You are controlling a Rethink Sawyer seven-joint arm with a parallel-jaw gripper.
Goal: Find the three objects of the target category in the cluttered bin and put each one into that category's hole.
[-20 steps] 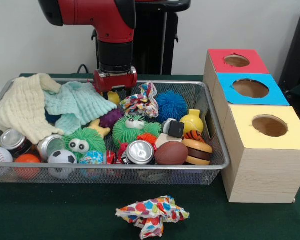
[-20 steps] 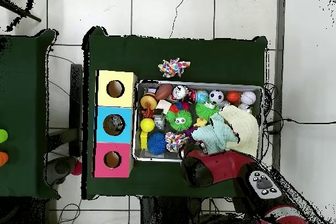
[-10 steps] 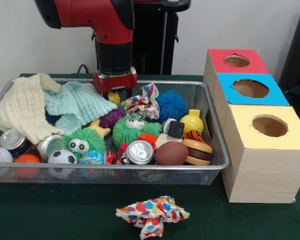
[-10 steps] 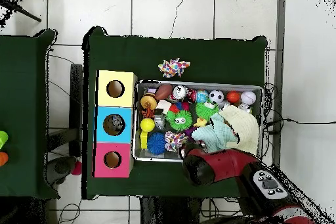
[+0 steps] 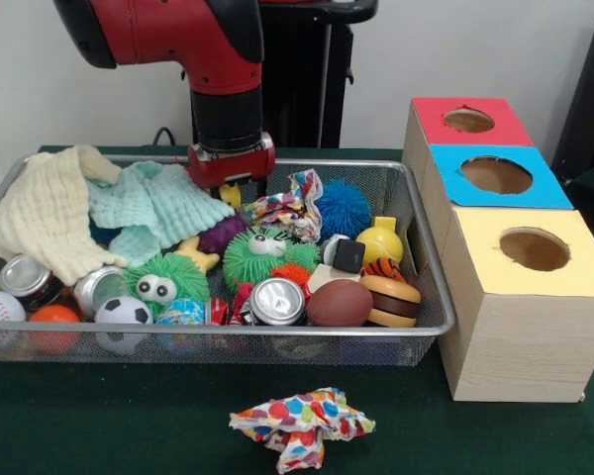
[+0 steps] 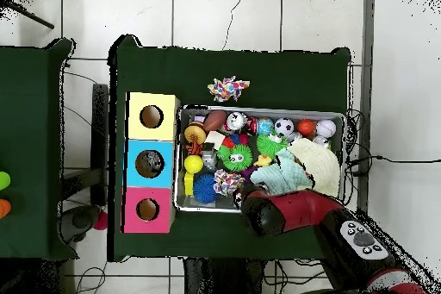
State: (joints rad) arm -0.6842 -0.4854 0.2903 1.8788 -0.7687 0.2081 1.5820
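Note:
The wire mesh bin (image 5: 277,332) is full of toys, cans and cloths; it also shows in the overhead view (image 6: 258,111). My gripper (image 5: 246,190) is down in the bin's far middle. It is open at the left end of a multicoloured dotted cloth (image 5: 289,205), which stretches to the right from it. In the overhead view the arm (image 6: 276,211) covers the gripper, and the cloth (image 6: 226,184) shows beside it. The blue-topped box's hole (image 5: 496,174) is right of the bin, between the red and yellow boxes; it also shows in the overhead view (image 6: 150,164).
A second dotted cloth (image 5: 302,424) lies on the table in front of the bin. The bin also holds a cream cloth (image 5: 49,208), a teal cloth (image 5: 153,203), a blue spiky ball (image 5: 342,208), cans and balls. The red box hole (image 5: 468,120) and yellow box hole (image 5: 534,248) flank the blue one.
My gripper has shifted a little to the right in the front view. The dotted cloth in the bin has moved a little to the right too.

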